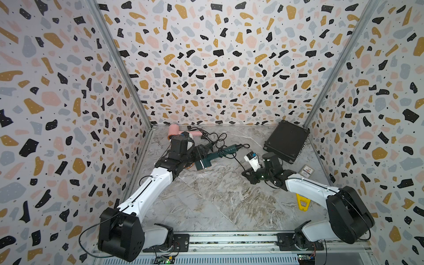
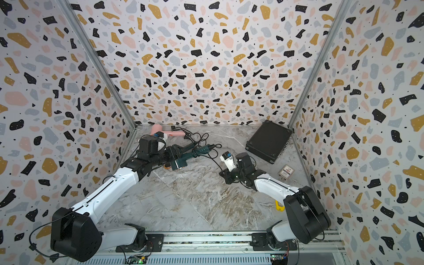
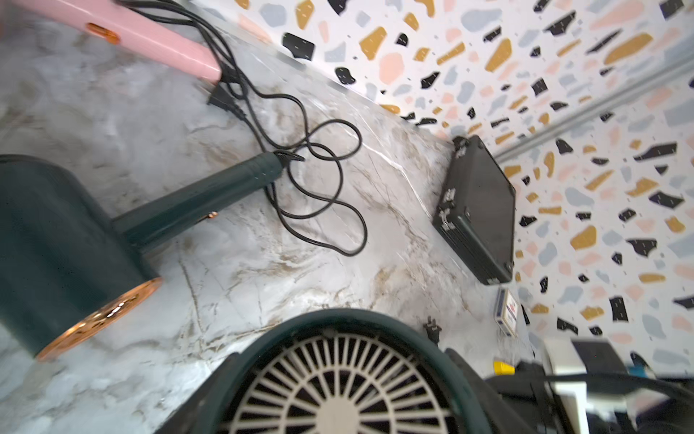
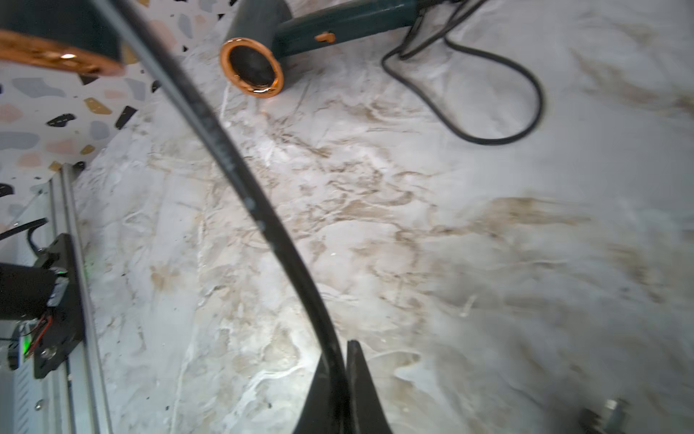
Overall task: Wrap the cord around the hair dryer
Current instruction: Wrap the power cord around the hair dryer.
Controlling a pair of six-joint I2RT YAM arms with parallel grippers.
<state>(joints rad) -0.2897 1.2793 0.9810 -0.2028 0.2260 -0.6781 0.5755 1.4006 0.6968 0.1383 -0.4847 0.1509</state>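
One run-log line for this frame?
left gripper: holds green hair dryer | right gripper: shut on cord | wraps: some on handle

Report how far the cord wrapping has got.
Done: the grips and some wrapping. The left gripper holds a green hair dryer by its barrel; the right gripper is shut on the black cord. In hand: that cord, held up off the table. Left: the rest of the wrapping; cord shows around the handle, and loops lie loose.

Bare marble tabletop (image 1: 218, 202) up front; looped cord (image 1: 214, 137), black case (image 1: 286, 142) at back.
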